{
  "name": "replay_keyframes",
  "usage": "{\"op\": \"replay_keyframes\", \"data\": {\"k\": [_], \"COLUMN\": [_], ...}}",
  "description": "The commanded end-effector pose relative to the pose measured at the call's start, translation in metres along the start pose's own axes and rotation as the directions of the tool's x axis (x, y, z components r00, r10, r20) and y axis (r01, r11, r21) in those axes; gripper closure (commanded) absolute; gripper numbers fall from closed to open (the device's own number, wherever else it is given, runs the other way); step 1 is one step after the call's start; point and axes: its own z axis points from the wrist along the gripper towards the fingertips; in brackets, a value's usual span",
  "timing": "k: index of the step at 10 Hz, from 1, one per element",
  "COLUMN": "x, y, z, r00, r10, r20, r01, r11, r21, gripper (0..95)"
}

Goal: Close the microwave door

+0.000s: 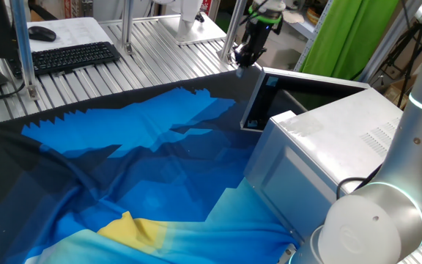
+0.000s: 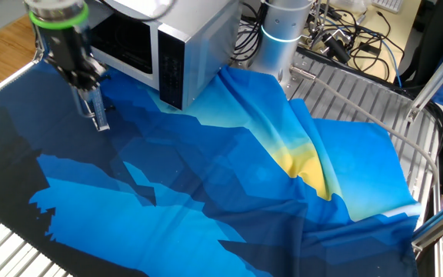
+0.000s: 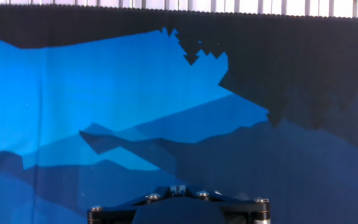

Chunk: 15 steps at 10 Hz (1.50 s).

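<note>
The silver-grey microwave (image 1: 343, 128) stands at the right, with vent slots on its top. It also shows in the other fixed view (image 2: 202, 46), with its dark cavity open. The microwave door (image 1: 255, 103), a dark panel with a thin silver frame, stands swung out from the front. My gripper (image 1: 242, 62) hangs just beyond the door's free upper corner, on its outer side; I cannot tell if it touches. In the other fixed view my gripper (image 2: 98, 115) points down over the cloth, fingers together and empty, and the arm hides most of the door. The hand view shows mostly cloth.
A blue cloth (image 1: 145, 169) with a yellow patch covers the table and fills most of the hand view (image 3: 104, 93). A keyboard (image 1: 72, 55), a mouse (image 1: 42, 33) and metal posts (image 1: 24, 44) stand at the far left. My arm's base (image 2: 283, 31) and cables (image 2: 352, 31) sit behind the microwave.
</note>
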Motion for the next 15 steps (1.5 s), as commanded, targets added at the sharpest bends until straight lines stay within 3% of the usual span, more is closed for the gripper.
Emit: {"op": "replay_keyframes", "data": {"k": [1,4,9,12,15], "x": [0.007,0.019,0.028,0.04,0.056], "y": [-0.006,-0.02,-0.029,-0.02,-0.009], "z": [-0.001,0.008,0.018,0.027,0.037], "r00": [1.0,0.999,0.999,1.0,1.0], "r10": [-0.017,-0.037,-0.044,-0.022,-0.016], "r20": [0.003,0.006,0.005,0.016,0.008], "r01": [0.017,0.037,0.044,0.022,0.015], "r11": [1.0,0.999,0.999,1.0,1.0], "r21": [0.009,0.006,0.009,0.011,0.018], "gripper": [95.0,95.0,95.0,95.0,95.0]}}
